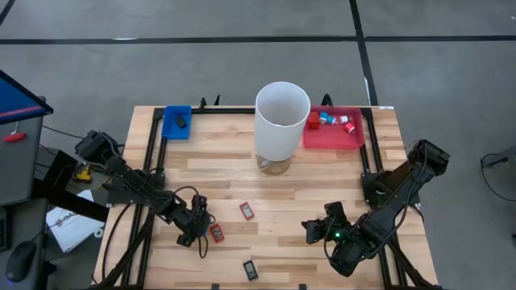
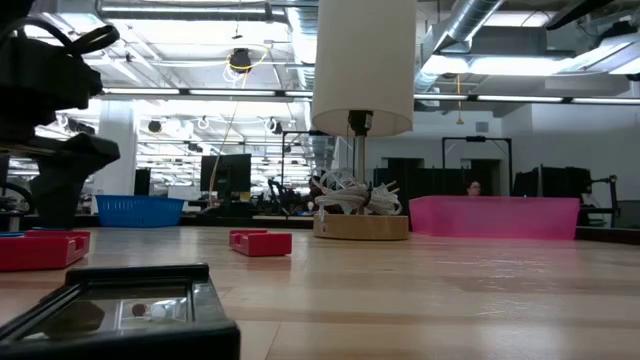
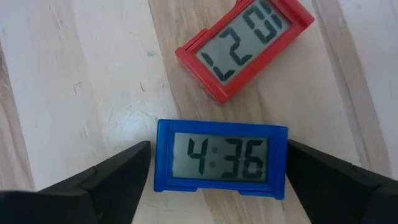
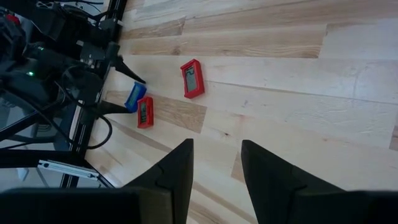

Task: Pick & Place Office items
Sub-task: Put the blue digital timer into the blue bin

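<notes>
Left claw (image 3: 214, 171) open wide, straddling blue digital clock (image 3: 221, 158) on counter (image 1: 322, 185), red clock (image 3: 245, 46) just beside; right claw (image 4: 216, 165) mostly shut, empty, hovering apart.

We're seeing a bench (image 1: 282, 193) of pale wood planks with visible grain and a smooth, slightly satin finish. The blue clock (image 3: 221, 158) and the red clock (image 3: 245, 46) beside it look like hard plastic with a soft sheen, each with a glossy grey display window. The left tool (image 3: 217, 177) has matt black fingers (image 3: 115, 180) that look like plastic. The tall white cylinder (image 1: 282, 121) looks matt and smooth, sitting on a round wooden base (image 2: 360, 226). The red tray (image 1: 333, 138) and blue tray (image 1: 172, 127) look like thin plastic. The floor (image 1: 242, 72) is dull grey concrete.
</notes>
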Available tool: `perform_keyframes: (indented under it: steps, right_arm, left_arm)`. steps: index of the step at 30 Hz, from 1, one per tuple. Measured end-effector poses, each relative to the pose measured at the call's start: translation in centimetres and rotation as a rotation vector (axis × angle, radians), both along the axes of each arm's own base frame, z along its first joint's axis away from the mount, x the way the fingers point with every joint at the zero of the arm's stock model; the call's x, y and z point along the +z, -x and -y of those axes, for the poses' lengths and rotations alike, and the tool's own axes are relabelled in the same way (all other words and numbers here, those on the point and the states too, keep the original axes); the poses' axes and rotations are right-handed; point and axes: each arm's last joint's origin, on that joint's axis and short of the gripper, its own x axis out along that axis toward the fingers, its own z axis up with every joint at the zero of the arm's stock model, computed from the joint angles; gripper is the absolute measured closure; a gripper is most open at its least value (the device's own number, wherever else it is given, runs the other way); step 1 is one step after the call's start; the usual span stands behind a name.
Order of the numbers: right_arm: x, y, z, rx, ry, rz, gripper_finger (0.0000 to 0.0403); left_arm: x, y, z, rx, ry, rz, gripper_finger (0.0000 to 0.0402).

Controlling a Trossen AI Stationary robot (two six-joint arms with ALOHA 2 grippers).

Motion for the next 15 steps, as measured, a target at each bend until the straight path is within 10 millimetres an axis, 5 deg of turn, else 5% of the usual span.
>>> perform_keyframes:
  steps: [8,15]
  right_arm:
    - [0.0,0.0,0.0,0.0,0.001,-0.001,0.0275]
    - [0.0,0.0,0.0,0.0,0.005,-0.004,0.0275]
  left_arm:
    - [0.0,-0.2,-0.8,0.085,-0.011,-0.012,0.012]
    - [1.5,-0.7,-3.7,0.287,-0.039,0.061,0.0102]
